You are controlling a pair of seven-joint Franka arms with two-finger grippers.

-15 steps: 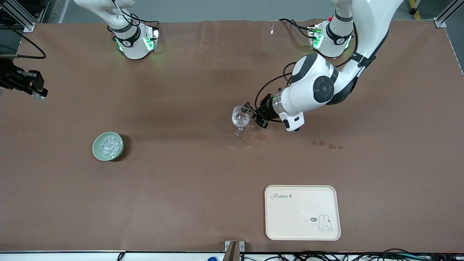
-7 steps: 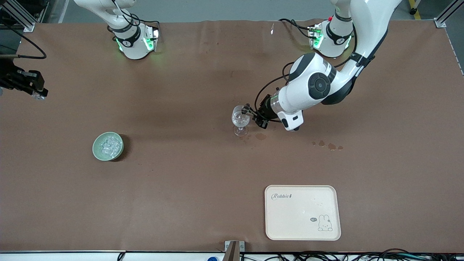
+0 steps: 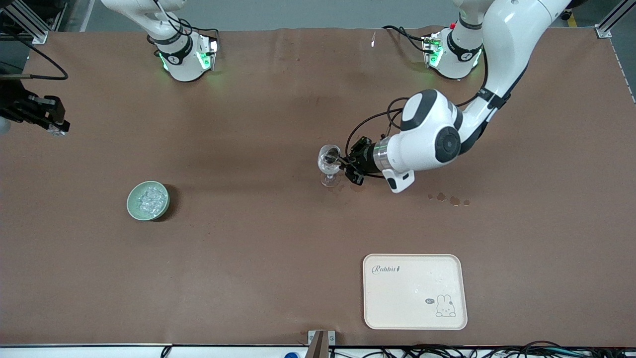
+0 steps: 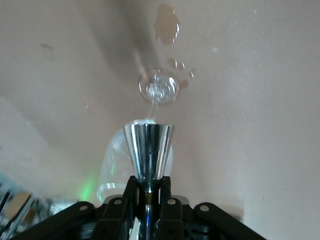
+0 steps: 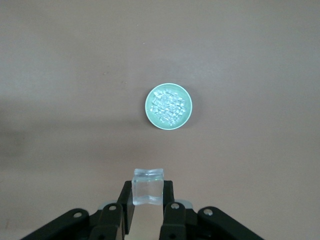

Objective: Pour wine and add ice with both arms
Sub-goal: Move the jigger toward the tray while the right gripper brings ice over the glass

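While the left gripper [image 4: 148, 187], clamped on the jigger [image 4: 148, 155], tips slowly over the wine glass [image 3: 329, 164], the right gripper [image 5: 148, 200] waits, pinching an ice cube [image 5: 148, 186].

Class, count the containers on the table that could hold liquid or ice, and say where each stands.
2. The green bowl of ice stands toward the right arm's end. The wine glass stands mid-table, farther from the front camera than the tray.

Silvery jigger [image 4: 148, 156], tipped over the clear stemmed wine glass [image 3: 329, 166] at mid-table; wine not visible. Ice [image 5: 168, 104] heaped in green bowl [image 3: 131, 205]; one clear cube [image 5: 148, 187] held aloft, w/ bowl below.
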